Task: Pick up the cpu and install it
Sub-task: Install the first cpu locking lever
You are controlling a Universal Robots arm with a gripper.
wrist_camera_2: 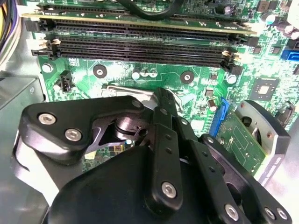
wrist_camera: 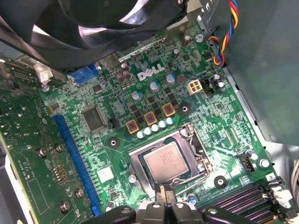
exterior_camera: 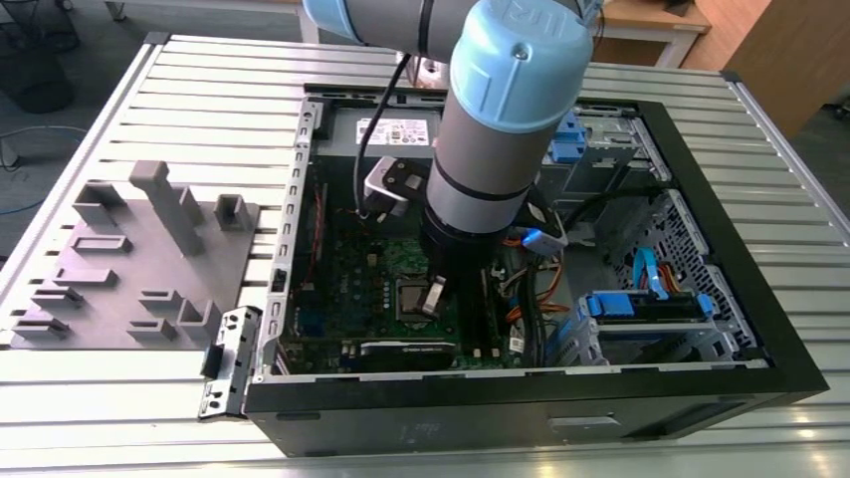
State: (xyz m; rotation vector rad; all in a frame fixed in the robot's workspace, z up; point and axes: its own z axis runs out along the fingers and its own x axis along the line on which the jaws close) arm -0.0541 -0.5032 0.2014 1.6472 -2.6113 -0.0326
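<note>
Sitting flat inside the metal-framed socket [wrist_camera: 168, 161] on the green motherboard [wrist_camera: 117, 140], the small square silvery-grey cpu [wrist_camera: 164, 162] is lying just beyond your black end effector [wrist_camera: 164, 205]. You are holding its fingertips narrowly together over the socket's edge; whether they are touching the chip, you cannot tell. In the exterior view, your arm [exterior_camera: 499, 129] is reaching into the open black computer case [exterior_camera: 718, 349] on the slatted metal surface [exterior_camera: 186, 110].

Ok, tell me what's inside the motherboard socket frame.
The cpu lies flat inside the socket frame, silvery top showing. The claw tip covers its near edge; the contacts beneath are hidden.
</note>
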